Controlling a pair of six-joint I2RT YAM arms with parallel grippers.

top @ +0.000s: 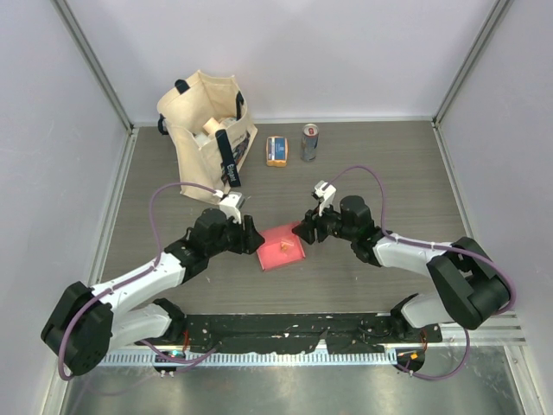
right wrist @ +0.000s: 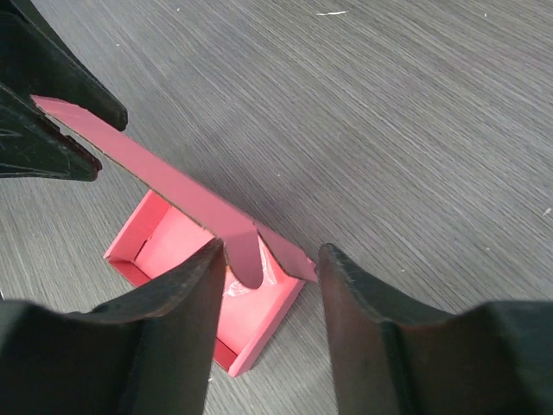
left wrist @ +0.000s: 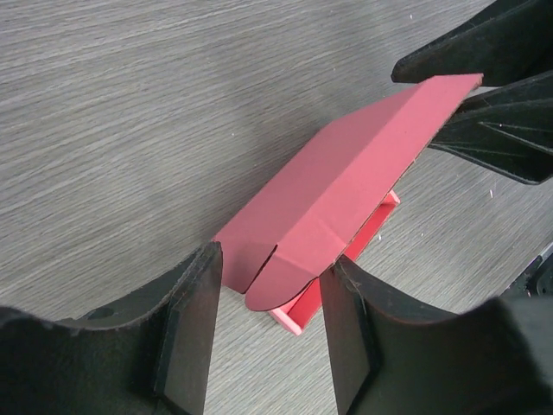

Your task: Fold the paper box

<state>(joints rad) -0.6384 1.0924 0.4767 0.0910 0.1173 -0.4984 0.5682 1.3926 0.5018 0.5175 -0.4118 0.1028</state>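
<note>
L pincer (top: 257, 239) & R pincer (top: 301, 231) half-open, straddling opp. ends of paper box (top: 282, 249) lid, lid raised, grip unclear

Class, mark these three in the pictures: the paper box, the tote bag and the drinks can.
paper box (left wrist: 346, 181), left wrist view, on its raised lid panel
tote bag (top: 192, 151), top external view, on its beige cloth side
drinks can (top: 309, 147), top external view, on its side wall

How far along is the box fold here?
Done: the paper box has its tray walls up. In hand: the lid is raised, one end between the fingers of the left gripper, the other in the right gripper; grip unclear. Remaining: lower the lid, tuck its end flap in.
</note>
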